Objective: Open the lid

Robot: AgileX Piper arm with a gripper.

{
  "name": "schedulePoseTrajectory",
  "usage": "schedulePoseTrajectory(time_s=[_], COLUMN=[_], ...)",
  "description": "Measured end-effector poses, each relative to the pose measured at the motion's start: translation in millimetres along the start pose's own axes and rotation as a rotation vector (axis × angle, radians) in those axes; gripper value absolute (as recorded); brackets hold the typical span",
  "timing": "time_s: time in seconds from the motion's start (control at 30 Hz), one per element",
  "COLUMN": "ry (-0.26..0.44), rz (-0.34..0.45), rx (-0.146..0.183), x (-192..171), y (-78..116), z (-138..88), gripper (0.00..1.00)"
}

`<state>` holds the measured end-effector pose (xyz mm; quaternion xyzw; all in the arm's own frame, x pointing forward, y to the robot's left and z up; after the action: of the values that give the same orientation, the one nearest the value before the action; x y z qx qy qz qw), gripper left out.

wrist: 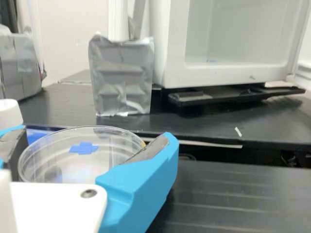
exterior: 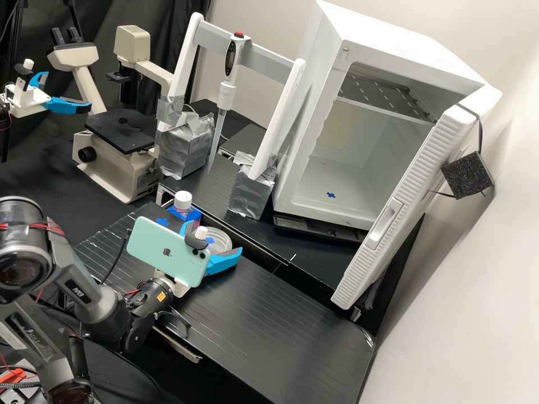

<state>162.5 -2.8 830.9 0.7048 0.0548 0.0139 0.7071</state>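
- in the high view, a clear round dish (exterior: 223, 234) is found just above the black bench (exterior: 281, 314), near a bottle (exterior: 183, 201) with a white cap.
- the white gripper (exterior: 216, 238) is positioned at the dish; its blue jaws are noted as spread apart, with the dish between them.
- a pale green phone (exterior: 165, 252) is carried on the arm, just behind the gripper.
- a pipette (exterior: 227, 95) is held upright in a white stand; farther right, a white cabinet (exterior: 300, 151) is seen with its door (exterior: 410, 185) open.
- in the wrist view, the dish is flanked by the gripper (wrist: 95, 135); whether the rim is pressed by both pads cannot be told.
- a blue tape mark (wrist: 84, 148) is observed at the dish; the lid cannot be distinguished from the base.
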Motion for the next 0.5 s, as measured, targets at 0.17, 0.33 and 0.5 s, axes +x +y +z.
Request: schedulePoseTrajectory(time_s=[0.17,0.33,0.5], ry=[0.014,0.022,-0.001], rz=[0.017,0.043,0.1], rx=[-0.005,0.004,0.02], x=[-4,-7,-12], y=[4.0,8.1,16.0], z=[-4,-7,-5], gripper=[0.0,0.0,0.0])
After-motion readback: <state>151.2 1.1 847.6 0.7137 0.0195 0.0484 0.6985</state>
